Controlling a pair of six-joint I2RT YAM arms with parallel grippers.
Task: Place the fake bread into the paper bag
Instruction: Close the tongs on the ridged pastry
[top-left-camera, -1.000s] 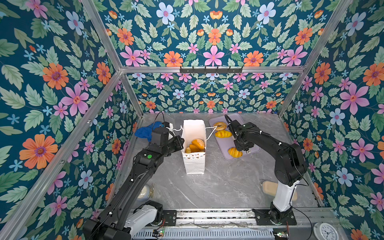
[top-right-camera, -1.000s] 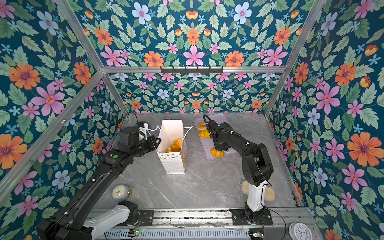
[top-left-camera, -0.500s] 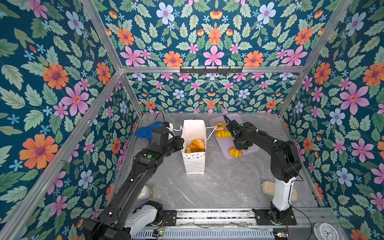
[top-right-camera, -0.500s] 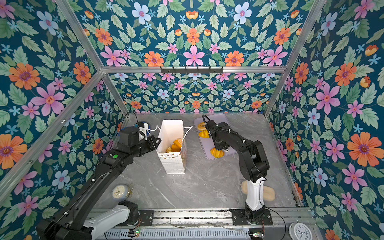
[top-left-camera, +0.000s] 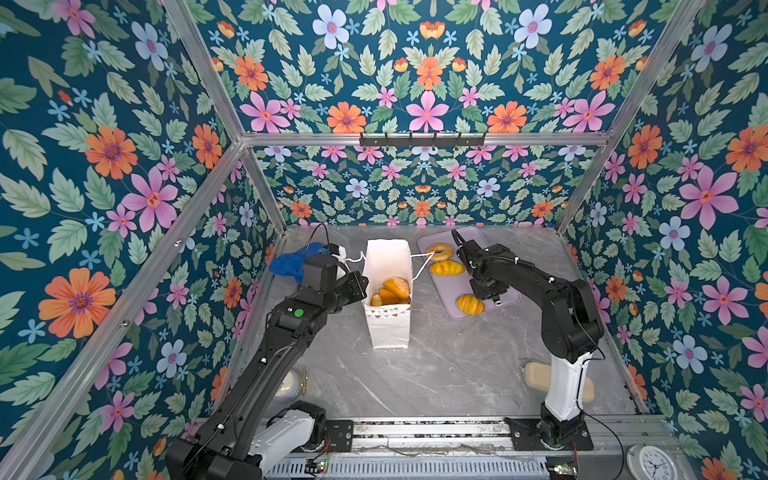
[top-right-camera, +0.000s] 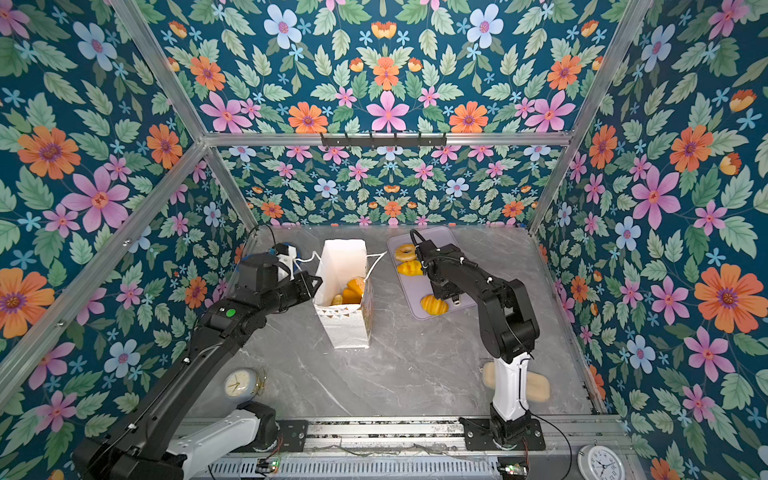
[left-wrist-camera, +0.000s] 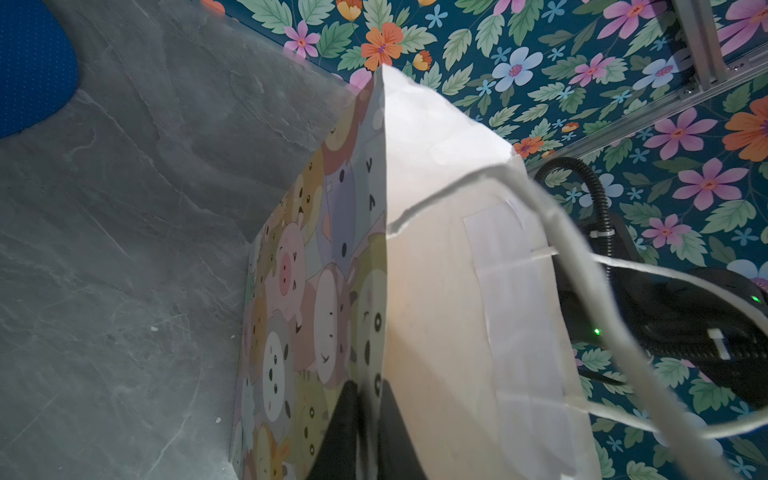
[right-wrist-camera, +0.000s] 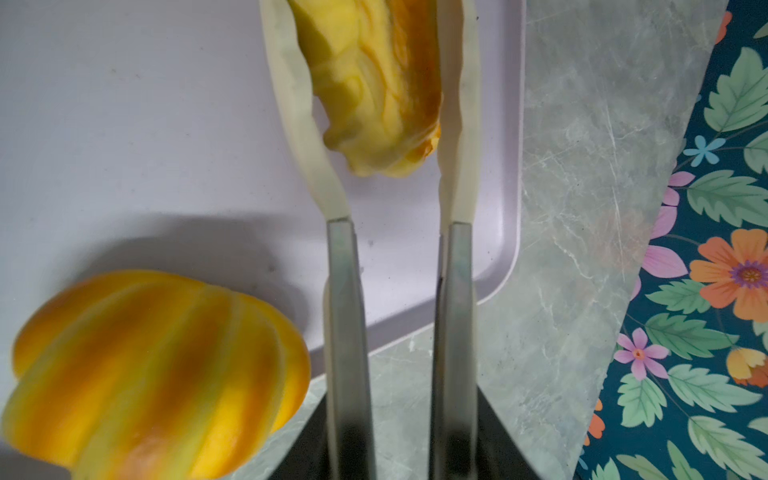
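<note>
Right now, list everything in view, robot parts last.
white paper bag: one, centre
glossy toy breads: about three, orange, in bag
flat lilac tray: one, right of bag
ring bagel: one, golden, on tray
ridged oval bun: one, orange, on tray
long yellow pastry: one, over tray
crumpled blue cloth: one, back left
matte beige oblong: one, front right
round clocks: two, front corners
left gripper: shut on bag rim
right gripper: shut on long yellow pastry

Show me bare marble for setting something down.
Free: marble tabletop between the paper bag and the front rail; also right of the lilac tray. Crowded: the tray, holding three fake bread pieces; the blue cloth corner.
</note>
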